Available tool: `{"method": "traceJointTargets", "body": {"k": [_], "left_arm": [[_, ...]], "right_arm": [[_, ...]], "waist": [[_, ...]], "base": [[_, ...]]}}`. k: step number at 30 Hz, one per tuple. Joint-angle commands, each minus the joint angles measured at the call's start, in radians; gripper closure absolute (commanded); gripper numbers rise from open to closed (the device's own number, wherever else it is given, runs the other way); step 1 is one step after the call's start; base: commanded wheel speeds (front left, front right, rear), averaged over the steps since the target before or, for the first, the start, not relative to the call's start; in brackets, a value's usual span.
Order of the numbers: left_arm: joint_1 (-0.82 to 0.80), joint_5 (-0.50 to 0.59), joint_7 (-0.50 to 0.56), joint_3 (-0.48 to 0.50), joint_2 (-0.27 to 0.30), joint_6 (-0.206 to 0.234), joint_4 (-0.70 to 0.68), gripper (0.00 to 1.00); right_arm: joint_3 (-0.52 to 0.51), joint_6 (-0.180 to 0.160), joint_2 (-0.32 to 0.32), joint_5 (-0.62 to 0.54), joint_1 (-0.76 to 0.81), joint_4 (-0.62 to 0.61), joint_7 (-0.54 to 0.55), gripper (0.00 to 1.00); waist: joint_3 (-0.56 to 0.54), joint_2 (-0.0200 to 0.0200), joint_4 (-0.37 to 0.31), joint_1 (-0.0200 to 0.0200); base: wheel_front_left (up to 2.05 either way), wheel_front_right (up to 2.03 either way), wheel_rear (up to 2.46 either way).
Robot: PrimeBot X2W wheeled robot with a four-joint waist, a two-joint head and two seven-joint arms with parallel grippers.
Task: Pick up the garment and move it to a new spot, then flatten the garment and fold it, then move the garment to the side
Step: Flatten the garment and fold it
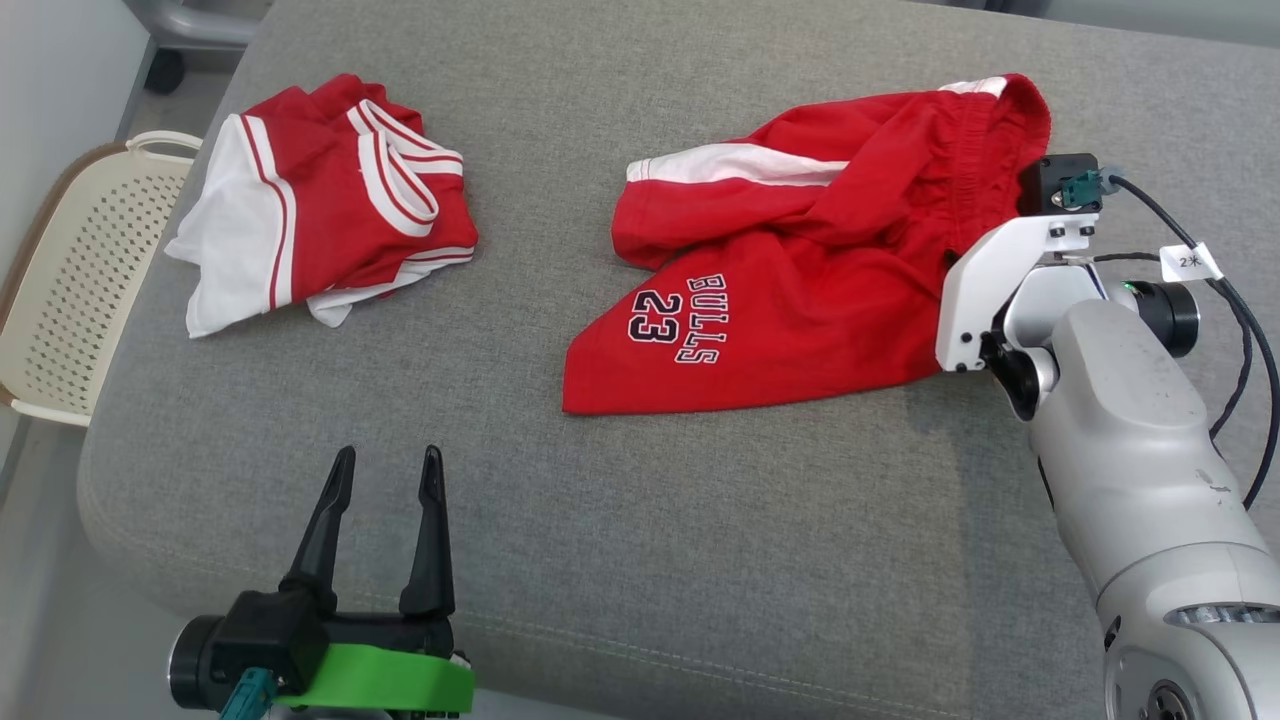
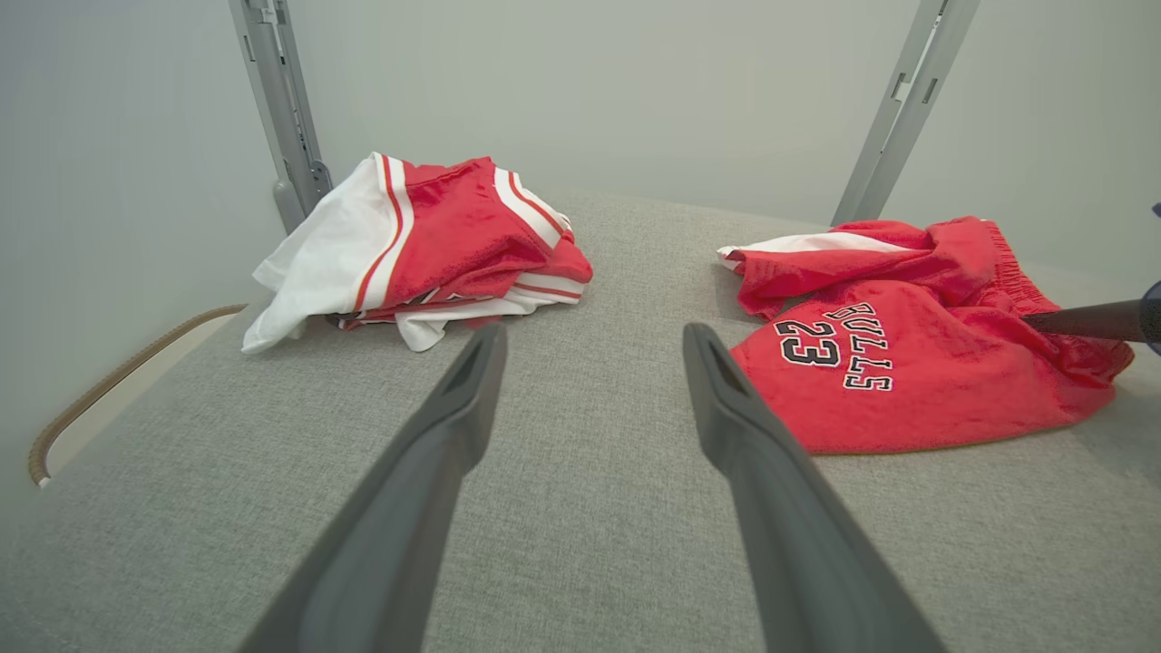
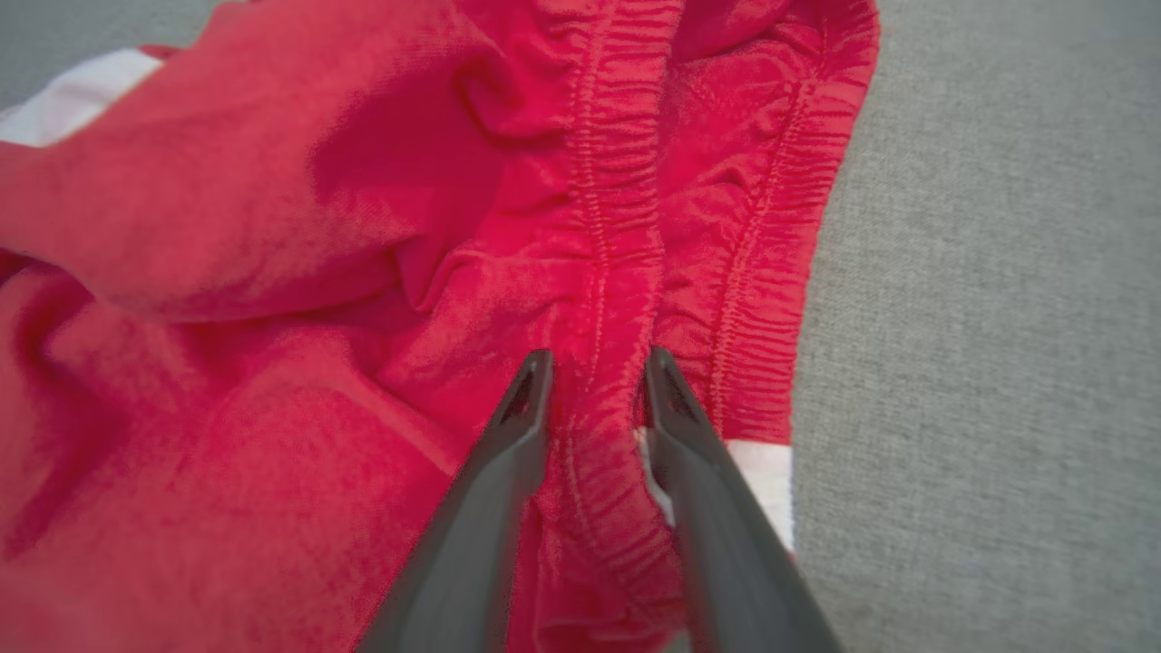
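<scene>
**Another grasp barely begun**

Nearest us, the left gripper (image 1: 388, 458) hangs spread wide over the nubbly grey cushion (image 1: 600, 560), holding nothing. Beyond it the red shorts (image 1: 800, 300) lie crumpled mid-cushion, soft knit with a white side stripe. We judge them not yet flattened or folded. The right gripper (image 3: 599, 358) straddles a ridge of gathered elastic waistband (firmly pinched? we cannot tell). Farther left sits a rumpled red-and-white jersey (image 1: 330, 200).

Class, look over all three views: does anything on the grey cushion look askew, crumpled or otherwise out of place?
Yes. The red shorts lie crumpled at the right, legs splayed unevenly and the waistband bunched. At the left, the red-and-white garment sits in a loose heap. Nothing looks spilled or torn.
</scene>
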Motion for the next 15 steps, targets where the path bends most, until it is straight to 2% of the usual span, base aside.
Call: {"method": "traceJointTargets", "body": {"k": [1, 3, 15], "left_arm": [[-0.008, 0.003, -0.001, 0.004, 0.000, 0.001, 0.002, 0.00], [-0.005, 0.005, -0.001, 0.006, 0.000, 0.001, 0.003, 0.00], [0.020, 0.009, -0.001, 0.025, 0.001, 0.004, 0.021, 0.00]], "right_arm": [[0.007, 0.000, -0.002, -0.004, 0.014, 0.006, -0.012, 0.80], [0.015, 0.000, -0.002, 0.000, 0.013, 0.007, -0.030, 1.00], [0.073, 0.000, 0.003, 0.097, 0.094, -0.006, -0.127, 1.00]], "waist": [[-0.012, 0.0000, -0.014, 0.0000], [-0.019, 0.0000, -0.024, 0.0000], [-0.085, 0.0000, -0.090, 0.0000]], "base": [[0.00, 0.00, 0.00], [0.00, 0.00, 0.00], [0.00, 0.00, 0.00]]}}
